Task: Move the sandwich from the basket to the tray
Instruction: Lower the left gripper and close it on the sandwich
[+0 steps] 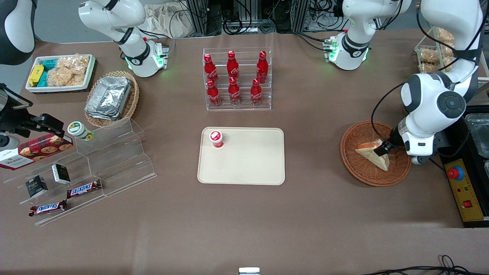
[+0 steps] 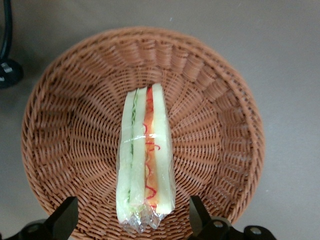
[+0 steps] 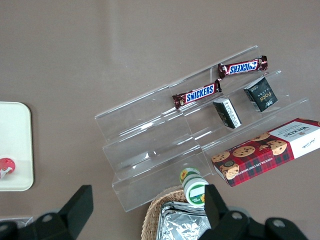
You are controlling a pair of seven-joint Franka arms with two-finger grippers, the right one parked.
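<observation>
A: Start at the left edge of the front view. What sits there?

B: A clear acrylic stepped shelf (image 1: 114,152) in the lower left of the frame, carrying two brown Snickers bars (image 1: 84,188) and a red tartan cookie box (image 1: 34,151). Above it, a tan wicker basket of foil containers (image 1: 110,98).

A: And mid-frame?

B: A clear rack of red cola bottles (image 1: 235,78) in the upper centre. Below it, nearer the camera, lies the flat beige rectangular plastic tray (image 1: 248,160), with one small red-capped bottle (image 1: 216,139) standing upright in its upper-left corner.

A: Where is the sandwich?

B: At the right of the frame, in the round reddish-brown wicker basket (image 1: 359,168) on the brown worktop (image 1: 244,221). The triangular tan-bread sandwich (image 1: 372,152) rests on the basket's floor, wrapped in clear film, red and green filling showing at its edge (image 2: 146,160).

A: The gripper?

B: The left arm's gripper (image 1: 383,149) is down over the basket. Its black fingers (image 2: 65,217) are spread wide, one on each side of the sandwich's end, neither touching it.
</observation>
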